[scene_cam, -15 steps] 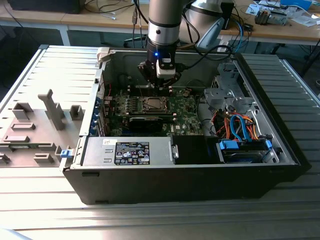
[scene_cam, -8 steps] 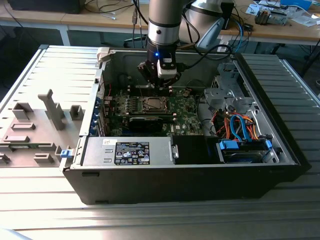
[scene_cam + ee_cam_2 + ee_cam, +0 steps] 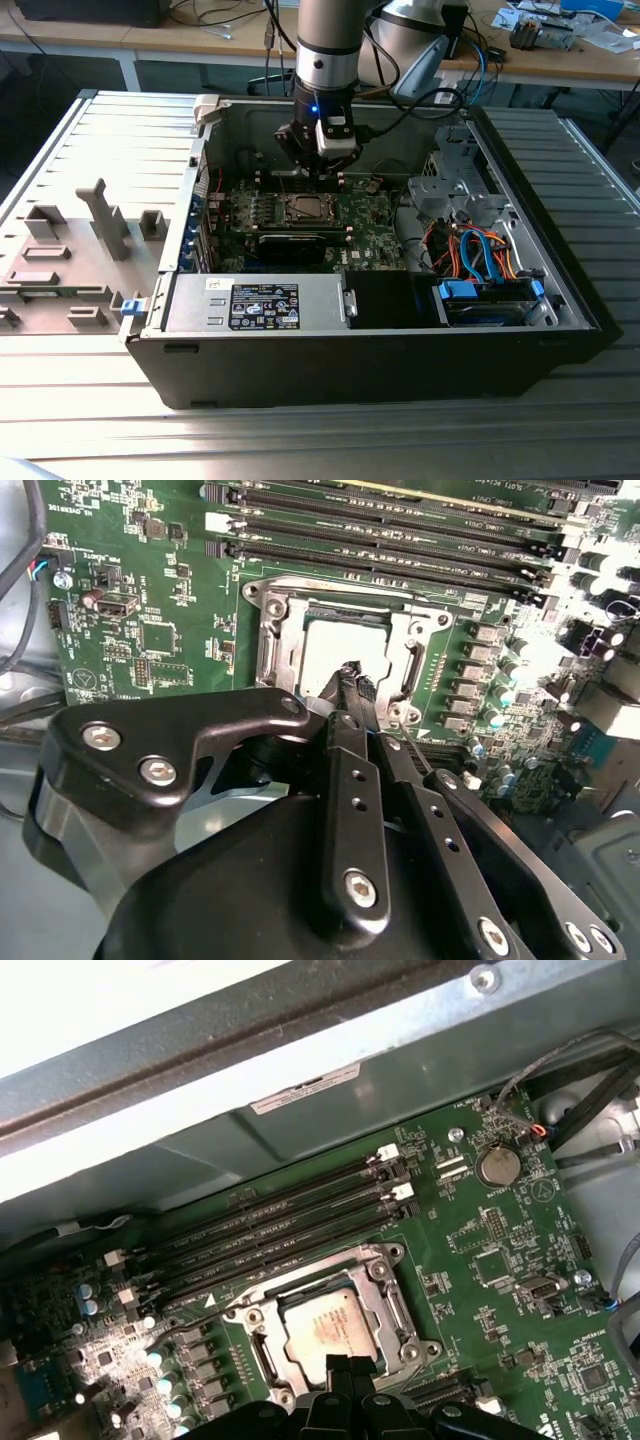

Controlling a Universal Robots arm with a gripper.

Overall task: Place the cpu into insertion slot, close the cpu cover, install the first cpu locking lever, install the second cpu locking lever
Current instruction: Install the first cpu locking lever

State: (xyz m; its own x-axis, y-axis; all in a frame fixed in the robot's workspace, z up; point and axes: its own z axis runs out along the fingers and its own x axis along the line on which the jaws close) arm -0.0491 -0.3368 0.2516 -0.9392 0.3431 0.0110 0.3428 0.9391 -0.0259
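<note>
1. One open black and grey computer case [image 3: 380, 370] lies on its side in the middle of the ribbed metal counter [image 3: 300, 440]. One silver robot arm [image 3: 328, 50] reaches down into it.
2. A grey metal box along the case's near wall carries one black label with white print [image 3: 265, 305], too small to read. In the first wrist view, one white sticker [image 3: 305, 1088] sits on the case wall, and its print is likewise unreadable.
3. The green circuit board [image 3: 490, 1230] holds eight long black memory slots [image 3: 280, 1225] and one round silver coin battery [image 3: 495, 1165].
4. The single insertion slot [image 3: 270, 1350], a dark square socket edged in silvery metal, sits just beside the memory slots, near the board's far edge in the exterior view.
5. The cpu [image 3: 318, 1322], one small flat square chip with a dull silver-grey top, lies seated in that socket.
6. The cpu cover [image 3: 392, 1295], one thin silvery frame plate, lies flat over the socket with the chip's top showing through its square opening.
7. The black claw [image 3: 350, 678] hangs just above the chip's edge, its two fingertips [image 3: 345, 670] pressed together.
</note>
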